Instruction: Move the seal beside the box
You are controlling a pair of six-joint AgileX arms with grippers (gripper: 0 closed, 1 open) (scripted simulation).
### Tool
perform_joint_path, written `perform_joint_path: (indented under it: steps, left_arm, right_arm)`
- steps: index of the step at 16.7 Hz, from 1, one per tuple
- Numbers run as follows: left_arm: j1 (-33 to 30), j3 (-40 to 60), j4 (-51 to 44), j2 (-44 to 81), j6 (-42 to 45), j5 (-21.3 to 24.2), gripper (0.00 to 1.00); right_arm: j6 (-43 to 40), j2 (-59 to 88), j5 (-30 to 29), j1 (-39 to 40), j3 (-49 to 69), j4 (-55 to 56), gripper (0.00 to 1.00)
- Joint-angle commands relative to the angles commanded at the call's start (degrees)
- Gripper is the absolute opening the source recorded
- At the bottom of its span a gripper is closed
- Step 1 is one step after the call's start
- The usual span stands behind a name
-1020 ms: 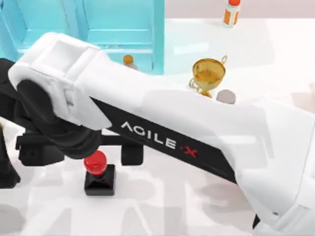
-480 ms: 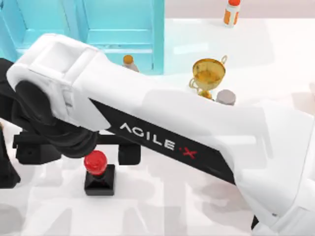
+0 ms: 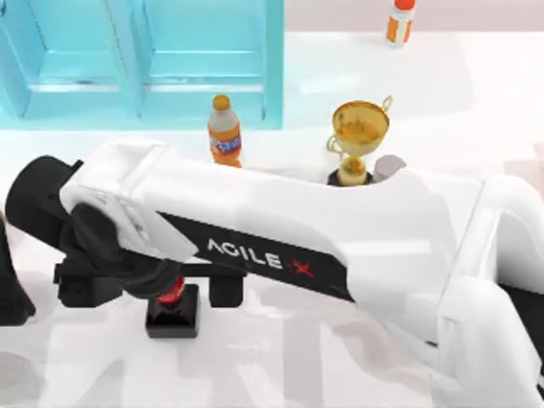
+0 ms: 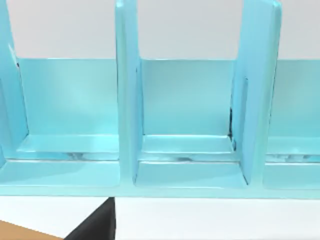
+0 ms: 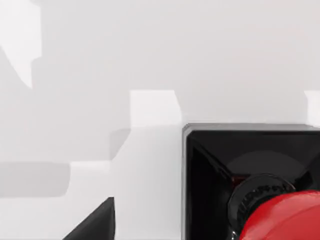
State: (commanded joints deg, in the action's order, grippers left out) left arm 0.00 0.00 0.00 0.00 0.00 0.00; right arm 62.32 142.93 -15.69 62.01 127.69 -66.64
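- Since a second ago the right arm (image 3: pixel 280 229) has dropped lower over the table (image 3: pixel 280 357) and swung nearer the camera's lower edge; its wrist now covers the top of the stamp's red knob, which then stood clear, and the orange bottle (image 3: pixel 224 129) once half hidden behind it stands fully in sight.
- At the far left edge a dark piece of the left arm (image 3: pixel 10 293) is parked; I cannot tell how its gripper stands.
- The light-blue cabinet (image 3: pixel 144 59) fills the back left, its open compartments bare in the left wrist view.
- The right gripper (image 3: pixel 151 287) sits low at the front left, black fingers (image 3: pixel 225 289) either side of the seal (image 3: pixel 172 308); whether they are pressing it I cannot tell.
- The seal stands upright on its black block on the table, front left, with bare tabletop in front and to its right.
- Behind the arm, mid-table, the gold trophy (image 3: pixel 360 136) stands with a grey round thing (image 3: pixel 388 166) just beside it.
- A second orange bottle (image 3: pixel 400 21) stands at the back edge, well apart.
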Motion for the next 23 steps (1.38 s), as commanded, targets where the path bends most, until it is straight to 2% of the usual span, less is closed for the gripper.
perform_joint_path:
  steps: [6, 19, 23]
  left_arm:
    - [0.00, 0.00, 0.00, 0.00, 0.00, 0.00, 1.00]
    - [0.00, 0.00, 0.00, 0.00, 0.00, 0.00, 1.00]
    - [0.00, 0.00, 0.00, 0.00, 0.00, 0.00, 1.00]
  right_arm:
    - [-0.30, 0.16, 0.04, -0.29, -2.21, 2.28, 1.00]
    - [-0.30, 0.16, 0.04, -0.29, -2.21, 2.28, 0.02]
    - [-0.30, 0.16, 0.04, -0.29, -2.21, 2.28, 0.00]
